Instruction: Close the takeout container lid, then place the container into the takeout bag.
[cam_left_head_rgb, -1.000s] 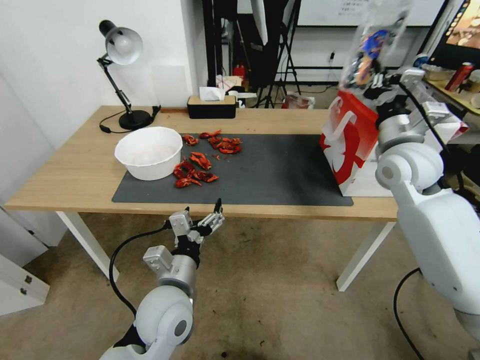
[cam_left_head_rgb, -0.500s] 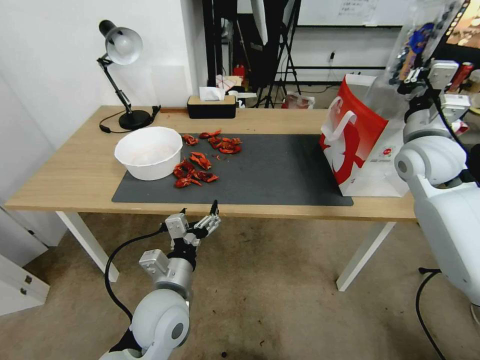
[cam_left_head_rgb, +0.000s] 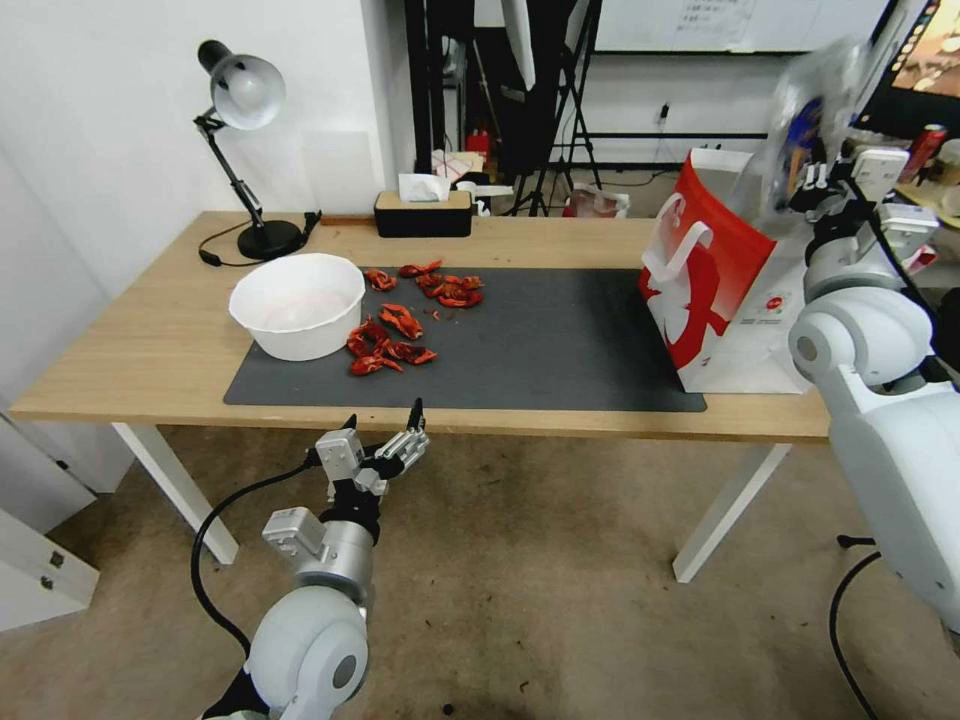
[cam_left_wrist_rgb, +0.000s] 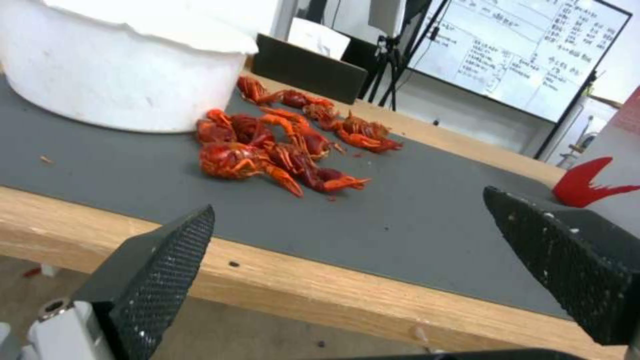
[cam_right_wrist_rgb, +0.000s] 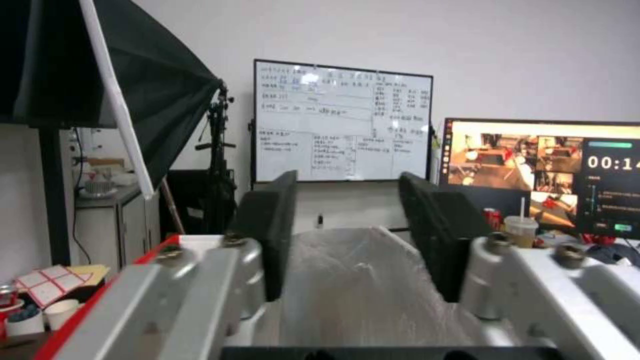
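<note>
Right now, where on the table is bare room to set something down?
The dark mat is bare between the crayfish pile and the takeout bag. The wood behind it, right of the tissue box, is free. Just right of the white bowl it is crowded.

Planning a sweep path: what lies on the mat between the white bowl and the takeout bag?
Head view: red crayfish beside the white bowl; then bare grey mat up to the takeout bag.

monitor timer, at 3 o'clock in the right wrist view: "00:1", cut off at the edge
whiteboard writing: too small to read
takeout bag round logo: unreadable
</note>
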